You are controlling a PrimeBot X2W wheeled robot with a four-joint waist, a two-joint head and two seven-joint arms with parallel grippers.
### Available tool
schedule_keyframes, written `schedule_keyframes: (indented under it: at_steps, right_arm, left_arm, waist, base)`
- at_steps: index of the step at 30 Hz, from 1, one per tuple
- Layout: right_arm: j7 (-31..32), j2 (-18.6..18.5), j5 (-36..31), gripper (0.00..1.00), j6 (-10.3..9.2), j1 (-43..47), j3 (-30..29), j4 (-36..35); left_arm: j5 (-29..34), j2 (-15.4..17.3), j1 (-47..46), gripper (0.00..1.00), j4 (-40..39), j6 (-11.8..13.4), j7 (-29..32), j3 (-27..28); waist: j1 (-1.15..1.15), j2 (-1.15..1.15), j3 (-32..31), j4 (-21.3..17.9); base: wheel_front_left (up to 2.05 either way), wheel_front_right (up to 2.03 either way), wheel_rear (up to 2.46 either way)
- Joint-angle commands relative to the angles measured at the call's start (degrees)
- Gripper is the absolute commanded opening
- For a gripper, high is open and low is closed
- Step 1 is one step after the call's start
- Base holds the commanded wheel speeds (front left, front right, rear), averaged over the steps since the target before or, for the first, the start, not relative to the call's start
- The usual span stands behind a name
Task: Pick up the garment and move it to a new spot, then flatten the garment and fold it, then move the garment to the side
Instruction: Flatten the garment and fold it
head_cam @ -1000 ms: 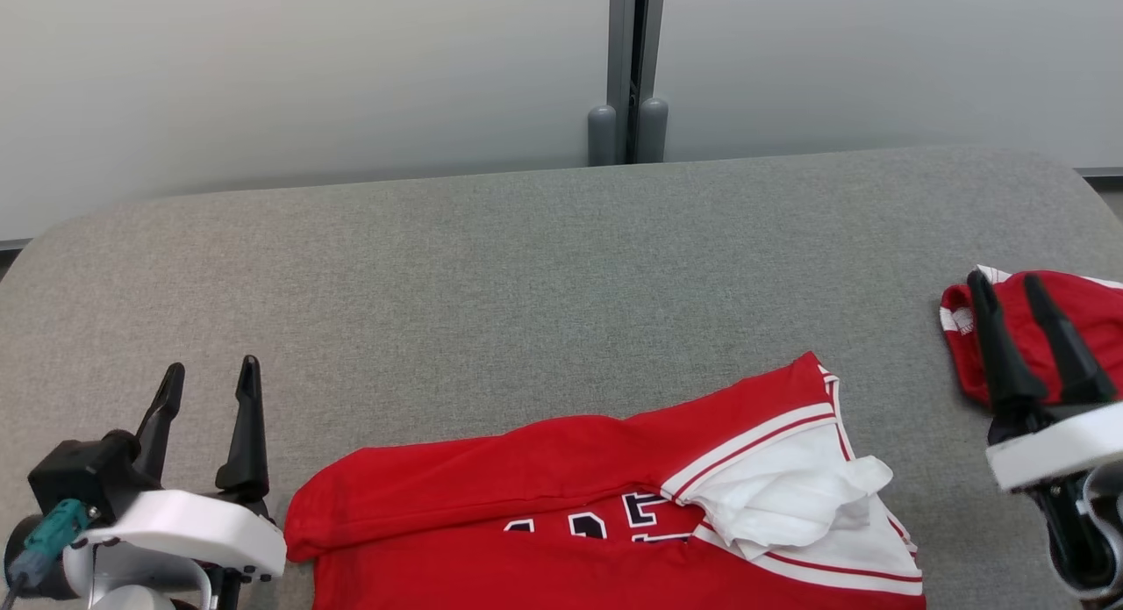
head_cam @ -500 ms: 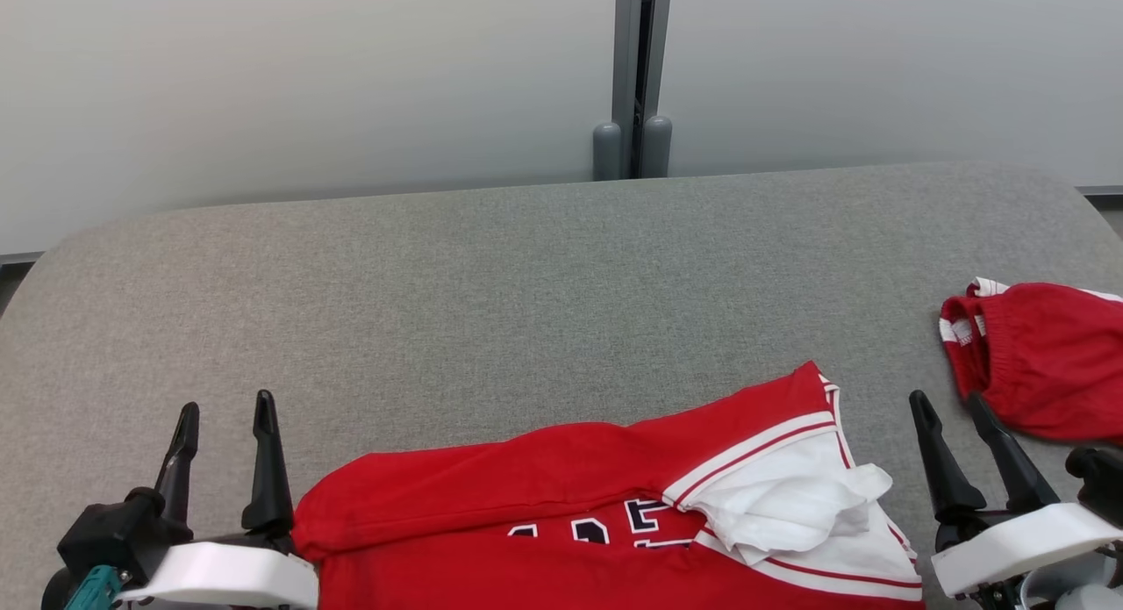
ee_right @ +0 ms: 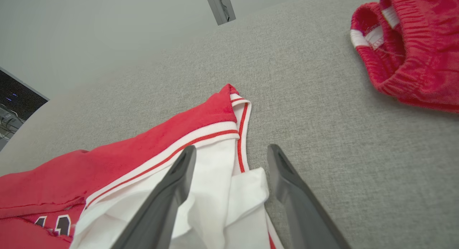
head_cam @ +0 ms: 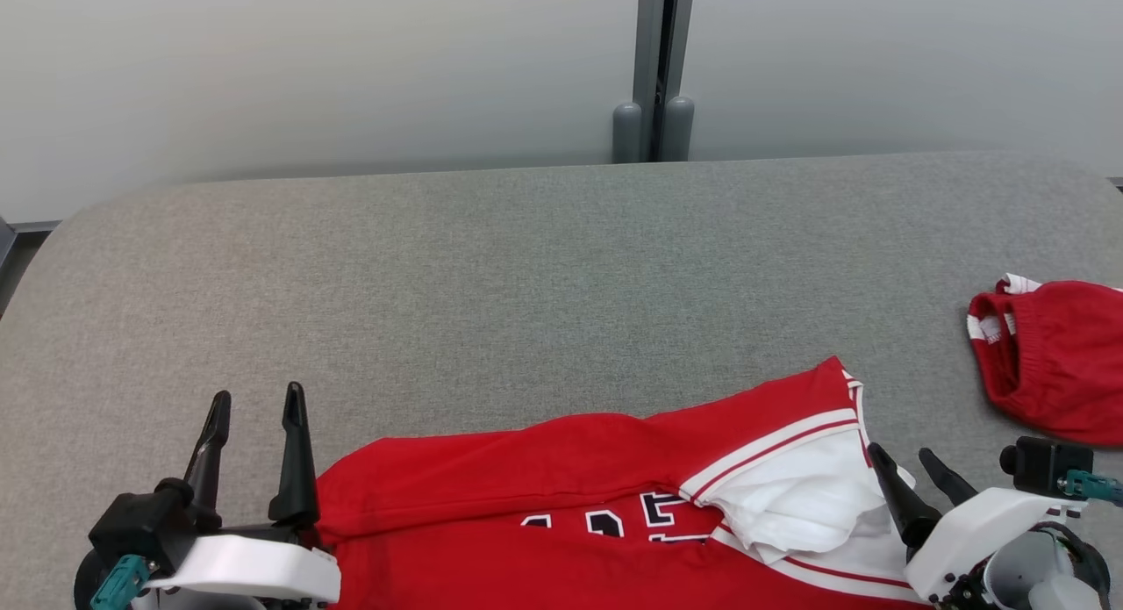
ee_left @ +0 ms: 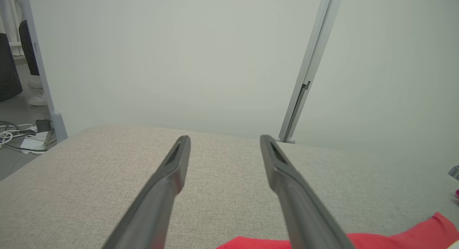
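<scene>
The garment (head_cam: 570, 461) is a red jersey with white trim and dark lettering, lying crumpled at the near edge of the grey padded table (head_cam: 526, 276). My left gripper (head_cam: 256, 398) stands open just left of the jersey's red left end, holding nothing. In the left wrist view its fingers (ee_left: 225, 138) point over bare table, with a strip of the garment (ee_left: 412, 231) at the lower right. My right gripper (head_cam: 899, 454) is open at the jersey's white right end. In the right wrist view its fingers (ee_right: 232, 148) straddle the white folds of the garment (ee_right: 161, 148).
A second red piece with an elastic waistband (head_cam: 1053, 364) lies at the table's right edge, also in the right wrist view (ee_right: 412, 55). A pale wall with a grey post (head_cam: 654, 66) stands behind the table. Cables lie on the floor at the left (ee_left: 21, 134).
My right gripper has come down and left, from in front of the red piece at the right to the jersey's white end. The left gripper has shifted little. The camera has moved slightly.
</scene>
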Motion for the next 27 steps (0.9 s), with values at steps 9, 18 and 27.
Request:
schedule_keyframes:
  at_steps: [9,18,27]
  right_arm:
    - [2.8,2.3,1.4,1.0,0.03,-3.6,-1.5,11.5]
    - [6.2,4.7,5.1,0.44,0.03,-3.2,2.8,14.0]
    - [0.3,2.3,6.2,0.0,0.02,-5.8,3.5,12.2]
  left_arm:
    - [2.2,-2.1,-1.8,1.0,2.4,-3.1,-0.2,1.4]
    - [3.4,-3.4,-1.8,1.0,4.0,-4.8,-0.2,2.3]
    - [4.2,-4.1,-1.6,1.0,4.5,-5.6,-0.2,3.4]
  waist:
    - [0.0,0.0,1.0,2.6]
    - [0.0,0.0,0.9,3.7]
    - [0.0,0.0,0.9,3.2]
  base:
    - [0.0,0.0,0.0]
    - [0.0,0.0,0.0]
    - [0.0,0.0,0.0]
